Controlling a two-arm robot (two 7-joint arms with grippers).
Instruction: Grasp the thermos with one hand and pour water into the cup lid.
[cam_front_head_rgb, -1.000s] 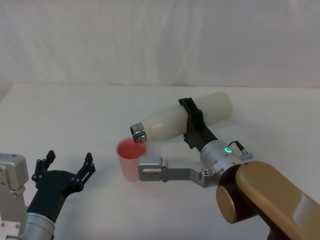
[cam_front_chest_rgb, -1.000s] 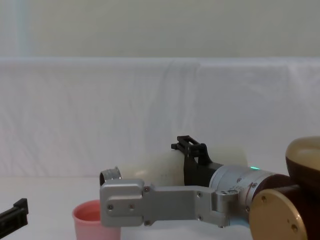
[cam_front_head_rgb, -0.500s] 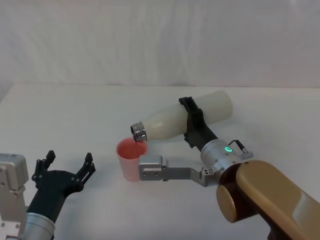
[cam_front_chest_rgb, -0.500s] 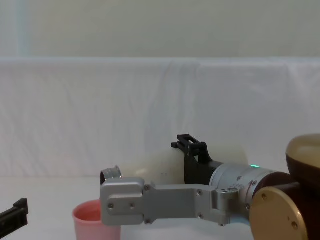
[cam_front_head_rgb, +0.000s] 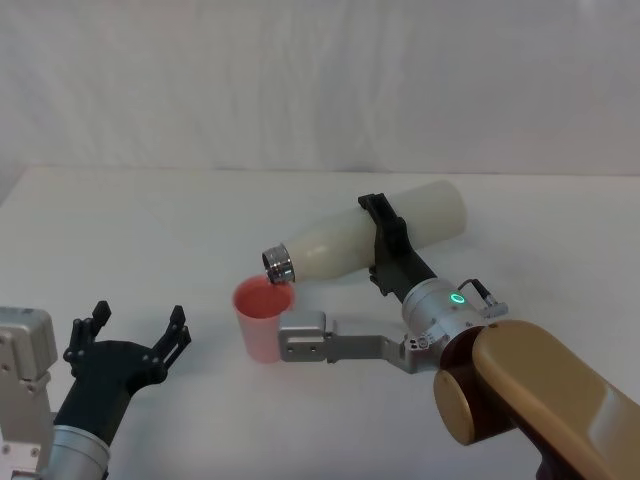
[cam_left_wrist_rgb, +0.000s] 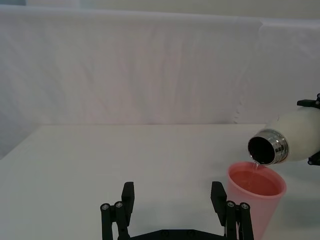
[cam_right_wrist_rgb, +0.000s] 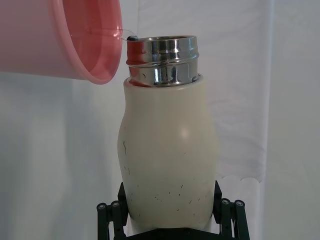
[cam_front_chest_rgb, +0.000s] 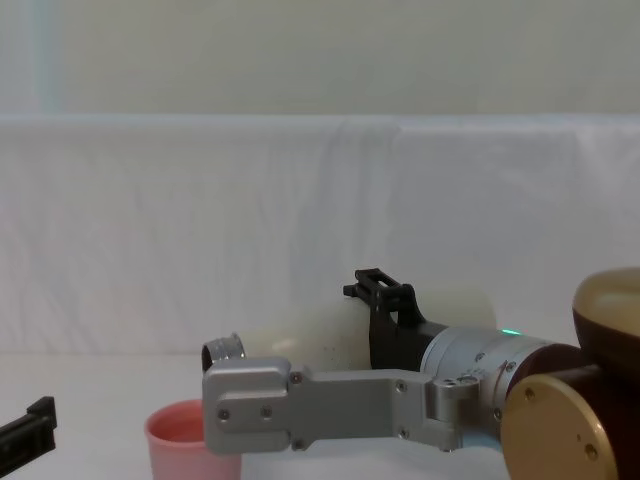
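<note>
Bottle mouth sits right over the cup rim, and that lineup is what the pour depends on

The right gripper (cam_front_head_rgb: 385, 245) is clamped around the middle of the thermos (cam_front_head_rgb: 375, 243), holding it tipped almost flat above the table (cam_front_head_rgb: 150, 230). Its long axis runs from the base out on the robot's right down to the steel neck on the left, and the neck hangs just above the near edge of the pink cup lid, which stands upright on the table. In the left wrist view a thin trickle drops from the mouth into the cup, and there's already some water in it. My guess is any more tilt has to keep the mouth inside the rim or it spills over the edge. The left gripper (cam_front_head_rgb: 128, 340) hangs low on the robot's left with fingers spread, holding nothing, well apart from the cup.
</note>
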